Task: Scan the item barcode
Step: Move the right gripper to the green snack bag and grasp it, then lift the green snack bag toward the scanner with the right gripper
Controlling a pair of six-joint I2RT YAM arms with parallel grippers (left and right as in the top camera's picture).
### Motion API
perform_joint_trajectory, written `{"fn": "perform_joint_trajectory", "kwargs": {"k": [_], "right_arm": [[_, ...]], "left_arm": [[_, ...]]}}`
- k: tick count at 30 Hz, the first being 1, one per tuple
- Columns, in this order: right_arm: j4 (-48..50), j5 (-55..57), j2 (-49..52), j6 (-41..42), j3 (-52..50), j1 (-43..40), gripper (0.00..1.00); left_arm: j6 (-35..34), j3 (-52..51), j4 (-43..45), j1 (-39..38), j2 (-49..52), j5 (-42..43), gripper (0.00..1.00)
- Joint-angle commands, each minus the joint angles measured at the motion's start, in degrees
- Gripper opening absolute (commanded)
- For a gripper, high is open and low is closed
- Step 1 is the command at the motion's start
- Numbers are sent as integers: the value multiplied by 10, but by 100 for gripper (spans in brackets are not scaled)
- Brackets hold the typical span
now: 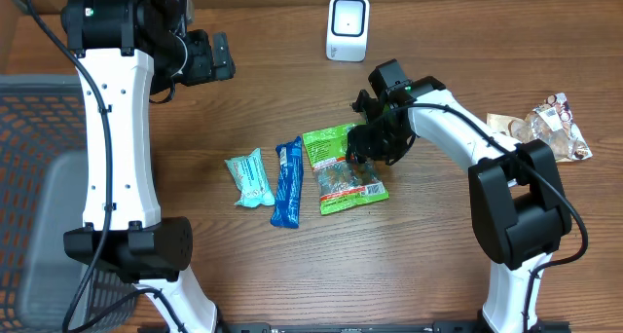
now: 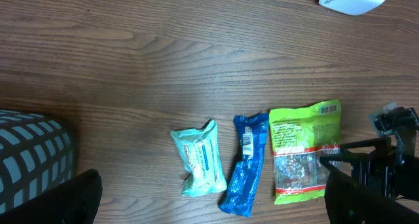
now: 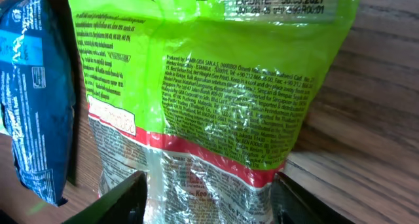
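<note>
1. Right gripper (image 1: 362, 154): lowered onto the wooden table (image 1: 467, 41). Its two dark fingers (image 3: 124, 199) stand apart, the left one over and the right one by the right edge of the green plastic snack packet with a clear lower window (image 1: 336, 169).
2. The packet lies flat directly under and between these fingers, its printed back face up. Its left edge lies out beyond the left finger. The views do not show whether the jaws press on the packet, so the grip cannot be told.
3. Just beside the left finger of the right gripper lies a blue foil bar wrapper (image 1: 287, 185). Beyond it lies a pale teal soft packet (image 1: 251, 178).
4. The white box-shaped barcode scanner (image 1: 348, 28) stands well beyond the right gripper, apart from it.
5. Left gripper (image 1: 224, 57): raised above the table, well apart from all three packets, jaws spread wide and holding nothing.
</note>
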Motion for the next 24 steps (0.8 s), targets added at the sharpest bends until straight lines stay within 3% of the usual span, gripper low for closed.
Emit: {"fn": "perform_joint_trajectory", "kwargs": {"k": [1, 6, 11, 14, 17, 18, 20, 24], "right_arm": [[0, -3, 8, -2, -8, 2, 62], [18, 17, 8, -4, -24, 1, 71], [57, 17, 8, -12, -56, 0, 72], [59, 12, 8, -18, -61, -1, 58], [54, 3, 8, -20, -65, -1, 32], [51, -1, 8, -20, -65, -1, 18], [37, -13, 8, -19, -61, -1, 4], [-9, -83, 7, -15, -32, -13, 4]], "left_arm": [[-8, 10, -1, -2, 0, -4, 100], [-8, 10, -1, -2, 0, -4, 100], [-8, 10, -1, -2, 0, -4, 100], [-8, 10, -1, -2, 0, -4, 100], [-8, 10, -1, -2, 0, -4, 100], [-8, 10, -1, -2, 0, -4, 99], [-8, 10, -1, -2, 0, -4, 100], [-8, 10, -1, -2, 0, -4, 100]]}}
